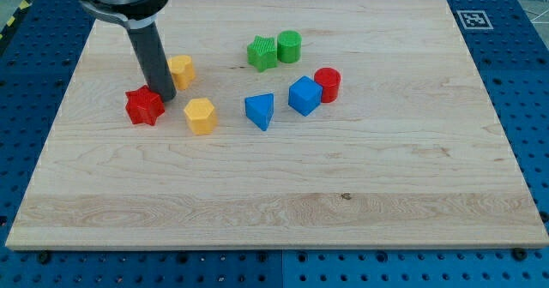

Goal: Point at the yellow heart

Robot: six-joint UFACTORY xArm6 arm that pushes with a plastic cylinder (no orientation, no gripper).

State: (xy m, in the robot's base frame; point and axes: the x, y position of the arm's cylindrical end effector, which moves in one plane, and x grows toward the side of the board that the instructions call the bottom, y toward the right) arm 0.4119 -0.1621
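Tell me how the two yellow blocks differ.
The upper yellow block sits beside my tip, partly hidden by the rod; the lower yellow block stands clear, to the tip's lower right. The lower one shows a flat-sided, hexagon-like shape; the upper one looks more notched. Both are yellow and similar in size.

We are looking at a pale wooden table [283,211] lying on a blue perforated base [532,82] that is showing along every edge. A black-and-white square marker [473,19] is sitting at the table's far right corner, and even light is falling across the grain.
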